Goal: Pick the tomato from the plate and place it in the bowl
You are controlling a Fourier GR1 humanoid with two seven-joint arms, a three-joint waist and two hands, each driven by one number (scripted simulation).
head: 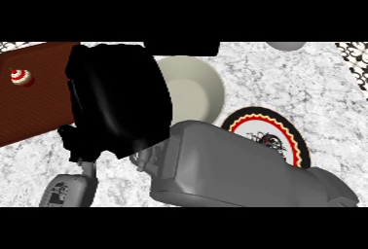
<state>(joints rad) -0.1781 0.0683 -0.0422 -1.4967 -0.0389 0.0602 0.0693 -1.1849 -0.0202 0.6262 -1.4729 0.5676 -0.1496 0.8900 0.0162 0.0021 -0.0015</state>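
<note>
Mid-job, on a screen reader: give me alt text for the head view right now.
The right robot hand, a black mass on a grey forearm coming from the lower right, covers the left side of the cream bowl. The patterned plate shows partly behind the forearm; no tomato is visible.

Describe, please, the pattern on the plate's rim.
Plate: black rim, then red and yellow zigzag rings; head view.

We saw a counter (287,82) of speckled stone, a matt wood-like board (36,112) at its left edge, a smooth ceramic-looking bowl (195,80), a smooth painted plate (287,127), and a glossy black right hand (119,97) on a smooth grey forearm (237,170).
</note>
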